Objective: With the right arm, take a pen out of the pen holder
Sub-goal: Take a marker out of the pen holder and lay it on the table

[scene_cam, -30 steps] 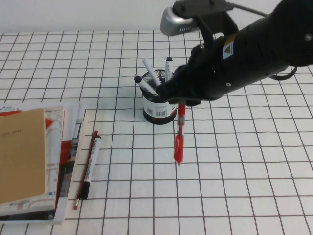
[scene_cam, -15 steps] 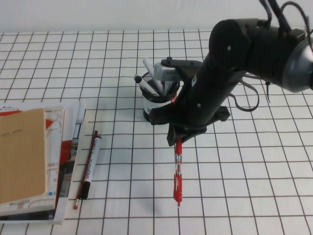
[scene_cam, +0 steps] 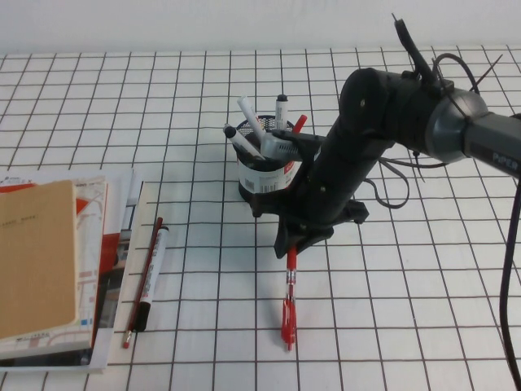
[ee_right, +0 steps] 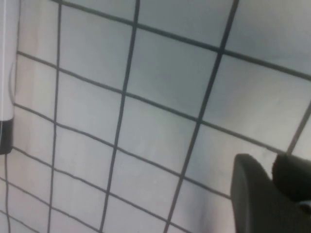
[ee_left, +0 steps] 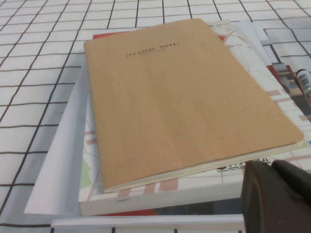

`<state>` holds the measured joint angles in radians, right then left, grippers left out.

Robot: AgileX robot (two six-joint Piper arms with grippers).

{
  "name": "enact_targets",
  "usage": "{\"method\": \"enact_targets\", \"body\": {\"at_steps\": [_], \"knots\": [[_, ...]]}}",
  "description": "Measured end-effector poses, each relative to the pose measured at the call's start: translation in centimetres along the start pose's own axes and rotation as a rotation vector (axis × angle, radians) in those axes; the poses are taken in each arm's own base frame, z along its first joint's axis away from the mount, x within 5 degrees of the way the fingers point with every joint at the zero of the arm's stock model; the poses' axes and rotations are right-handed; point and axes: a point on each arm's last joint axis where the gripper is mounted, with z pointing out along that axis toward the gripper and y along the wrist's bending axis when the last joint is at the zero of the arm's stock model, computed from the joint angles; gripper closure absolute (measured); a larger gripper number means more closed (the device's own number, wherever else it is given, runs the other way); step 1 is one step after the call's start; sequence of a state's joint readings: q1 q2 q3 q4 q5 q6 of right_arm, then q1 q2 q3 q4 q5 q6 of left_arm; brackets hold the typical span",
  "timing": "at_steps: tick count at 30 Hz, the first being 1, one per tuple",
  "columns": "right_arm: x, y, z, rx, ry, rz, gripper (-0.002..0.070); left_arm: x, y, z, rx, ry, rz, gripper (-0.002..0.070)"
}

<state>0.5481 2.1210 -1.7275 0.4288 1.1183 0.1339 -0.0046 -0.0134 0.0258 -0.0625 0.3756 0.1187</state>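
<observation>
Our left gripper (ee_left: pixel 275 195) hovers short of the notebook (ee_left: pixel 180 92) at the table's 9 o'clock; its grip we cannot tell. Our right gripper (scene_cam: pixel 293 243), at the pen holder's (scene_cam: pixel 264 184) 5 o'clock, pinches the red pen (scene_cam: pixel 288 309) by its top, clear of the holder, pointing toward 6 o'clock.

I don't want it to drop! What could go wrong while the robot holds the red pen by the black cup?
The right gripper pinches only the top end of the red plastic pen, whose tip hangs close to the checked table; it might slip out or jab the table.
The right arm is close beside the black mesh pen holder; a swing could tip it.
The left gripper hangs short of the brown notebook, away from this.
</observation>
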Motion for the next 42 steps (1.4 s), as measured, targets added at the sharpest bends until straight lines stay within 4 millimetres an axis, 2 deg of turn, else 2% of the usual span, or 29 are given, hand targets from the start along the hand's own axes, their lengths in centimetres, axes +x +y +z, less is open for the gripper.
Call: {"method": "enact_targets", "body": {"at_steps": [8, 16, 18, 24, 29, 32, 35, 39, 42], "knots": [[-1.1, -0.3, 1.2, 0.000, -0.002, 0.007, 0.0624, 0.0, 0.0, 0.0, 0.000, 0.000, 0.000, 0.0680], [-1.6, -0.7, 1.2, 0.030, -0.054, -0.015, 0.0614, 0.0, 0.0, 0.0, 0.000, 0.000, 0.000, 0.0679], [-1.8, -0.7, 1.2, 0.032, -0.069, -0.020, 0.0589, 0.0, 0.0, 0.0, 0.000, 0.000, 0.000, 0.0679], [-1.9, -0.7, 1.2, 0.034, -0.080, -0.022, 0.0456, 0.0, 0.0, 0.0, 0.000, 0.000, 0.000, 0.0679], [-2.0, -0.9, 1.1, 0.054, -0.085, -0.032, 0.0428, 0.0, 0.0, 0.0, 0.000, 0.000, 0.000, 0.0679], [-1.7, -0.4, 0.0, 0.083, -0.114, -0.072, 0.0426, 0.0, 0.0, 0.0, 0.000, 0.000, 0.000, 0.0679], [-0.8, 1.4, -2.6, 0.099, -0.164, -0.135, 0.0435, 0.0, 0.0, 0.0, 0.000, 0.000, 0.000, 0.0679], [2.2, 3.9, -6.9, 0.098, -0.247, -0.220, 0.0487, 0.0, 0.0, 0.0, 0.000, 0.000, 0.000, 0.0679], [4.9, 4.6, -9.3, 0.102, -0.317, -0.269, 0.0555, 0.0, 0.0, 0.0, 0.000, 0.000, 0.000, 0.0680]]}}
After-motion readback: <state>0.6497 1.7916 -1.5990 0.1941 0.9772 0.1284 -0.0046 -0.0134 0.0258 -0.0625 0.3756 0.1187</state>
